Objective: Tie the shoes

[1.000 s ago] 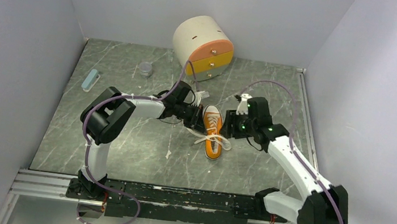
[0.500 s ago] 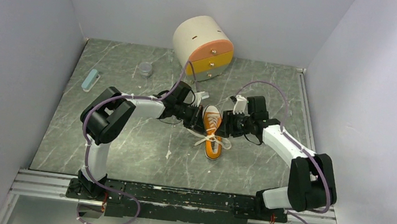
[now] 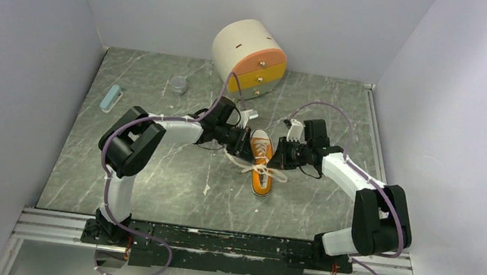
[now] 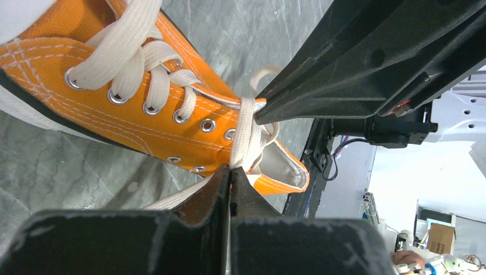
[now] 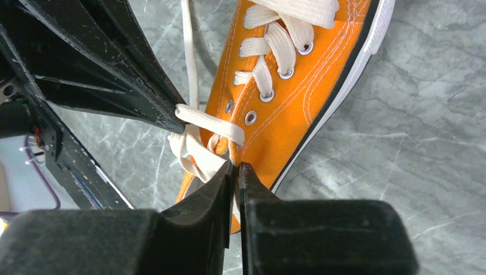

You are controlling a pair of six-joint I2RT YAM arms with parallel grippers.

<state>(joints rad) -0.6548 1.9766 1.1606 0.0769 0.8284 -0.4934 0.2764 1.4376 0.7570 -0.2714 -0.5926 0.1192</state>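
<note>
Now your left claw [image 4: 230, 171] eases back from the orange sneaker [image 3: 262, 164], near the drawer unit [image 3: 249, 57] on the desk [image 3: 151, 182]; it and your right claw [image 5: 236, 167] clench the laces [image 5: 209, 127], likely cinching the crossing.

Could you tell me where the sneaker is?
Top view: the sneaker lies mid-table between the left tool and right tool, each pinching its laces, near the drawers.

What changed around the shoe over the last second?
The right arm folded in, its elbow swinging inward, and the right gripper edged closer to the shoe. The left gripper barely moved, keeping hold of its lace. Both pairs of fingers are shut on lace. The shoe and drawer unit stayed put.
</note>
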